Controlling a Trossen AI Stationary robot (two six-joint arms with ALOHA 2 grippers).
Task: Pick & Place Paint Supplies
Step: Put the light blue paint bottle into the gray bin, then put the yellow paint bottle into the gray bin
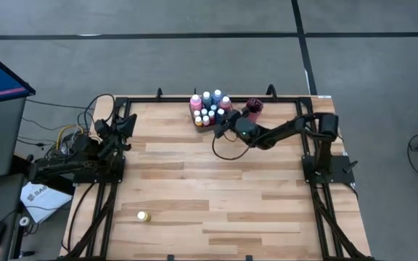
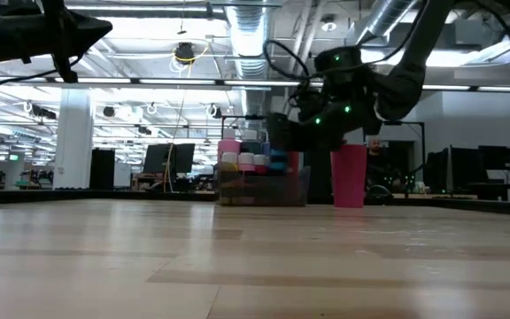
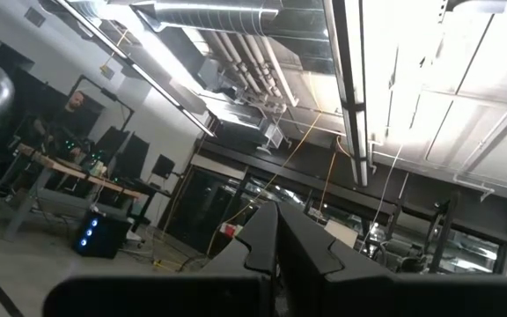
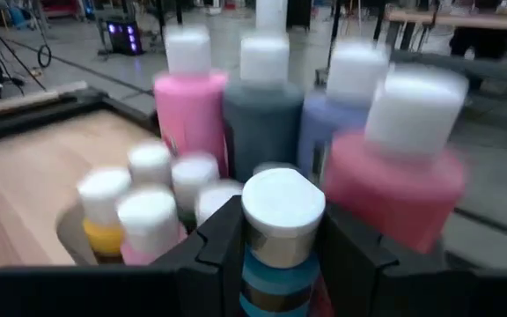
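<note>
A grey tray [image 1: 198, 122] at the table's far edge holds several paint bottles [image 1: 209, 107] with pale caps: pink, grey, lilac, red and yellow ones [image 4: 192, 106]. My right gripper [image 4: 280, 222] is at the tray's near right corner [image 1: 226, 127], shut on a blue bottle with a white cap [image 4: 282, 198]. The tall bottles stand just beyond it. My left gripper [image 3: 276, 242] is shut, with nothing between its fingers. It points up toward the ceiling over the table's far left corner [image 1: 125, 125]. No brushes are in view. My right gripper pinches the blue bottle between its two fingers at the lower edge of its white cap [image 4: 252, 231], one finger [image 4: 223, 242] on each side. The fingers come almost level from the table's right. The bottle stands upright in the hold; its lower end is out of the picture.
A red cup [image 1: 254, 109] stands just right of the tray, close behind my right arm. A lone yellow bottle [image 1: 144, 216] lies near the table's front left. A black cable [image 1: 220, 151] hangs in a loop below the right arm. Bare wood fills the middle of the table.
</note>
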